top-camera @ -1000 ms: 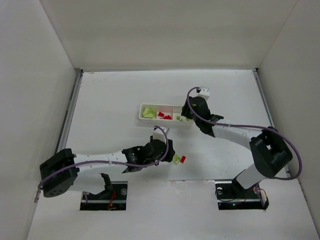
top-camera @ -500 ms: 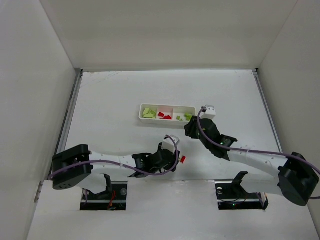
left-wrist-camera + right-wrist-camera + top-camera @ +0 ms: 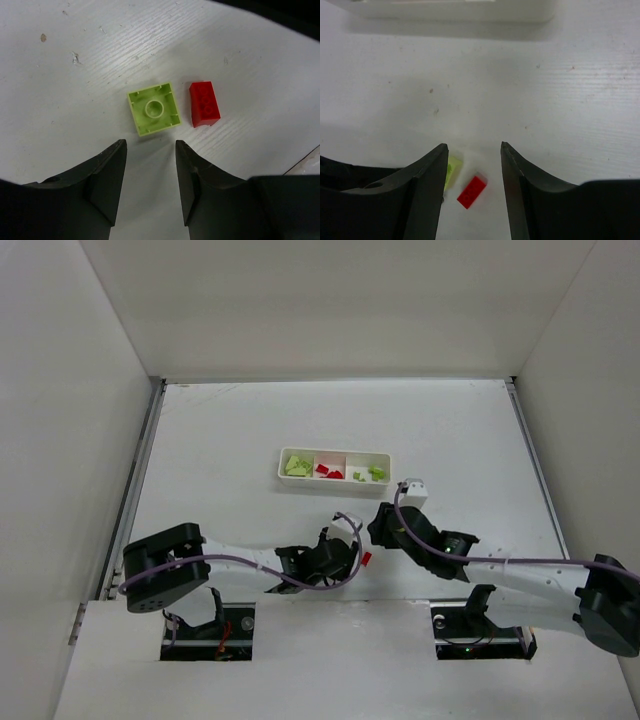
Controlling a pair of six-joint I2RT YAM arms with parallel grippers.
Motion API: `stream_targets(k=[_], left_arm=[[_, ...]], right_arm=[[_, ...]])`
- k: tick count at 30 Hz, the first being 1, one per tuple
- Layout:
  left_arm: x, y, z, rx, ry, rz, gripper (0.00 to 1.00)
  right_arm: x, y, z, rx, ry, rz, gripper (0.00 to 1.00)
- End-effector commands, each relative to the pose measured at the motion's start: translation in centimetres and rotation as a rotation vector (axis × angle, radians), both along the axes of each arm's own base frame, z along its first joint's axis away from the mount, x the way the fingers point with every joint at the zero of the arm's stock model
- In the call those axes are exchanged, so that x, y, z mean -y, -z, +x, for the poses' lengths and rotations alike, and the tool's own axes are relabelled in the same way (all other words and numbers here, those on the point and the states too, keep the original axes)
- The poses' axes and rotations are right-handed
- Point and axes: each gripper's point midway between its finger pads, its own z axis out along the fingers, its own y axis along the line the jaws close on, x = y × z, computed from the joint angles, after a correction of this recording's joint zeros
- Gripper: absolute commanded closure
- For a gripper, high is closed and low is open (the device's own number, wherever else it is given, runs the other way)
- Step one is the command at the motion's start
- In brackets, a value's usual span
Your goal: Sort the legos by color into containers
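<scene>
A lime green lego (image 3: 153,108), lying hollow side up, and a red lego (image 3: 204,103) sit side by side on the table just ahead of my open, empty left gripper (image 3: 150,145). My right gripper (image 3: 474,146) is open and empty above the same pair. The red lego (image 3: 472,191) shows between its fingers and the green lego (image 3: 453,170) shows at its left finger. In the top view the red lego (image 3: 366,559) lies between the left gripper (image 3: 345,558) and the right gripper (image 3: 380,530). The white tray (image 3: 335,453) holds green legos (image 3: 297,466) in its left compartment, red ones (image 3: 328,472) in the middle and green ones (image 3: 370,474) in the right.
The tray's near wall (image 3: 445,11) runs across the top of the right wrist view. The left gripper's body (image 3: 350,175) fills that view's lower left corner. High white walls enclose the table on three sides.
My right arm has left the tray's right end and swung toward the near edge to the two loose legos. My left gripper has shifted right, closer to them.
</scene>
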Motion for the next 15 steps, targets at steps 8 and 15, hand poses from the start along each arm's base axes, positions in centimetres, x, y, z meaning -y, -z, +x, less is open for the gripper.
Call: stream_targets(k=[8,15], left_arm=[[2.2,-1.4,2.0,0.056,-0.009,-0.036,0.52],[2.6,-1.3,3.4,0.066,-0.045,-0.029,0.63]], right_arm=[[1.5,1.9,-2.9,-0.082,0.037,-0.007,0.46],[1.4,2.2,-2.9,-0.089,0.038,-0.021,0.48]])
